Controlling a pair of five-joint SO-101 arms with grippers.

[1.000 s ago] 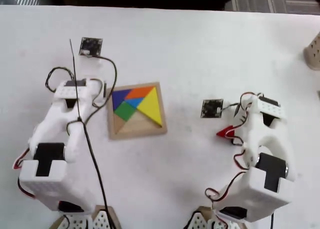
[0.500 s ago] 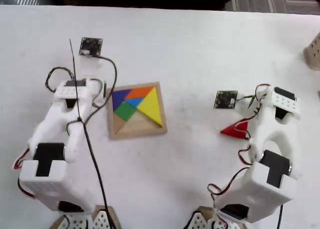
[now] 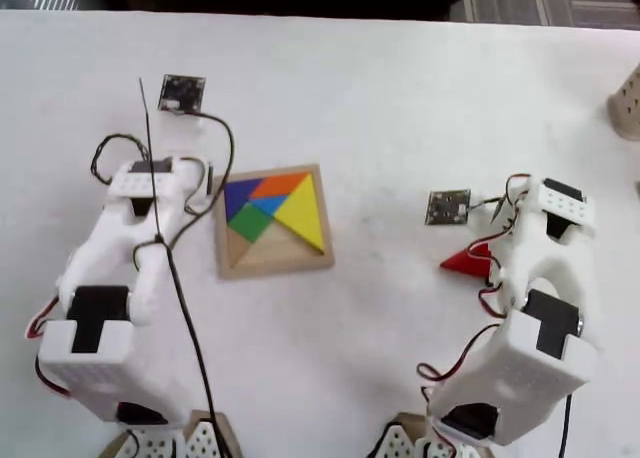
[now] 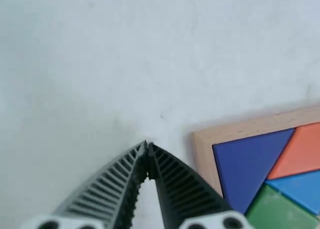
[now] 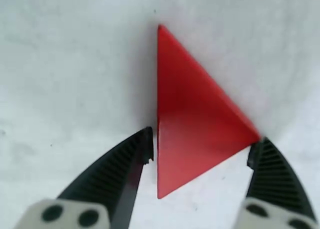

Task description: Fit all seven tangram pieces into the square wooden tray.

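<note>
Red triangle (image 5: 195, 134) flat on desk (image 3: 380, 118), between the spread fingers of the right hand (image 5: 203, 140) — wide open, gripping nothing. Left hand (image 4: 146, 148) closed tight, empty, just beside a corner of the square wooden tray (image 3: 262, 250). Tray holds six pieces — dark blue (image 3: 238, 196), orange (image 3: 281, 185), light blue (image 3: 265, 206), green (image 3: 250, 222), yellow (image 3: 302, 216), tan.

In the high view, the right arm (image 3: 545, 268) at the lower right covers one end of the red triangle (image 3: 465, 263). A tan thing (image 3: 628, 103) is cut off at the right edge. In the left wrist view, the picture's edge cuts off much of the wooden tray (image 4: 250, 129).
</note>
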